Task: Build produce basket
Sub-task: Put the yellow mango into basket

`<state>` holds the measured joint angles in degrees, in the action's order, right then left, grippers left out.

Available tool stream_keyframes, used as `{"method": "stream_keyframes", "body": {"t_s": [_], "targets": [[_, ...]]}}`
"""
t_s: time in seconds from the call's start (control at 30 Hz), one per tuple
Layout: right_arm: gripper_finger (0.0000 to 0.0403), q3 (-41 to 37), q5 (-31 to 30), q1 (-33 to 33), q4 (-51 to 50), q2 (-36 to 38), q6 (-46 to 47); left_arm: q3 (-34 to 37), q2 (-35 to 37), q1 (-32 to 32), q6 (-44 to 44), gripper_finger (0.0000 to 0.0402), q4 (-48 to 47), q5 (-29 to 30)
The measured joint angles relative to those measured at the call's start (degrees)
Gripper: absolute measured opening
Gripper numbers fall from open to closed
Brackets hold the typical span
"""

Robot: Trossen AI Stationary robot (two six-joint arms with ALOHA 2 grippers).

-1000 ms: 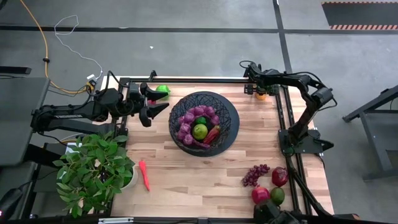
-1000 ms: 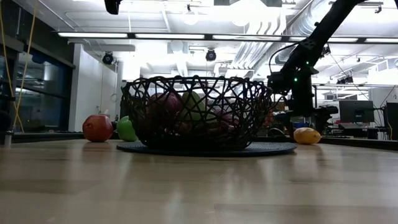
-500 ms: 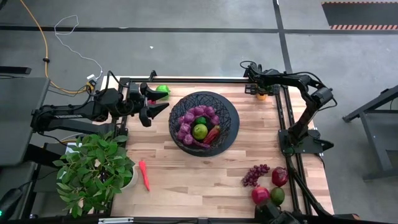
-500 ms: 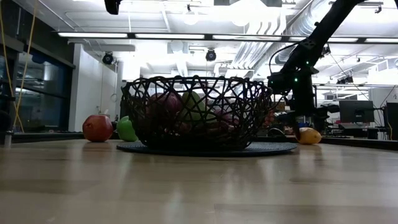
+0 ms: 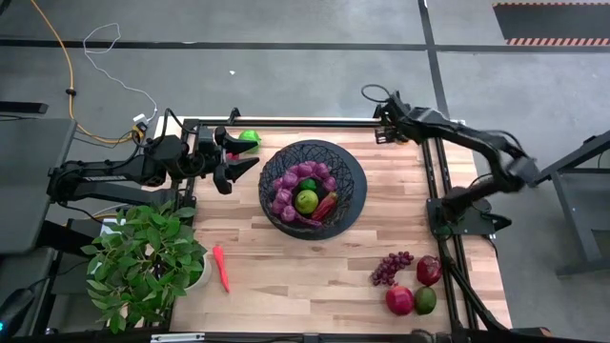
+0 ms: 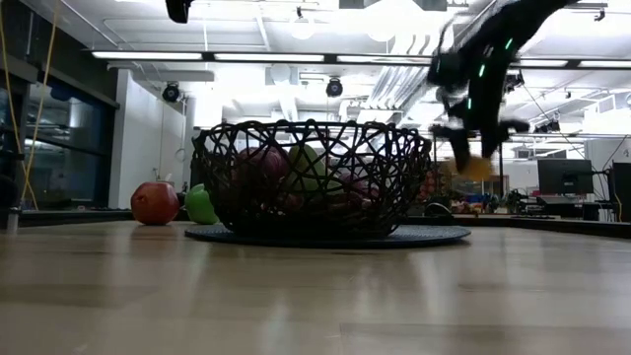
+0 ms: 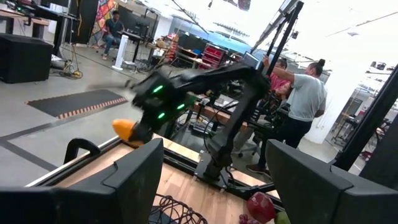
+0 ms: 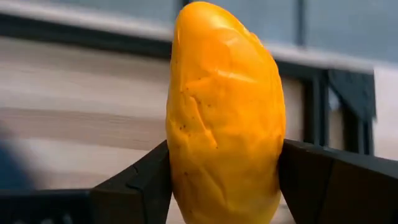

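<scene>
Our basket [image 5: 348,176] at the table's middle already holds purple onions, a green fruit and a pepper. Our right gripper [image 8: 221,186] clenches the mango [image 8: 224,118] above the far right corner; our left gripper [image 5: 238,157] waits released beside the basket. Grapes [image 5: 391,267], four round fruits, a green pepper and a red pepper [image 5: 221,269] remain on the table.

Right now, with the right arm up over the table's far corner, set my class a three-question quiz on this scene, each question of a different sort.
1. True or false: the right gripper is shut on the mango.
2. Multiple choice: the red pepper on the table lies nearest to (A) the basket, (B) the potted plant, (C) the grape bunch.
3. Fill in: in the high view, the left gripper waits with its fingers ____.

Key: 1 true; 2 B; 3 open.
</scene>
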<state>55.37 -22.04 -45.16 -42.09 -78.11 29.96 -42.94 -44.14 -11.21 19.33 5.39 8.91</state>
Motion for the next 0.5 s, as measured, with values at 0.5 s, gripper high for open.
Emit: {"method": "stream_keyframes", "body": {"t_s": [0.5], "targets": [[0.0213,0.0,16.6,28.3,27.1,30.6,-3.4,0.0,0.0,0.0,-1.9,0.0271,0.0,0.2]]}}
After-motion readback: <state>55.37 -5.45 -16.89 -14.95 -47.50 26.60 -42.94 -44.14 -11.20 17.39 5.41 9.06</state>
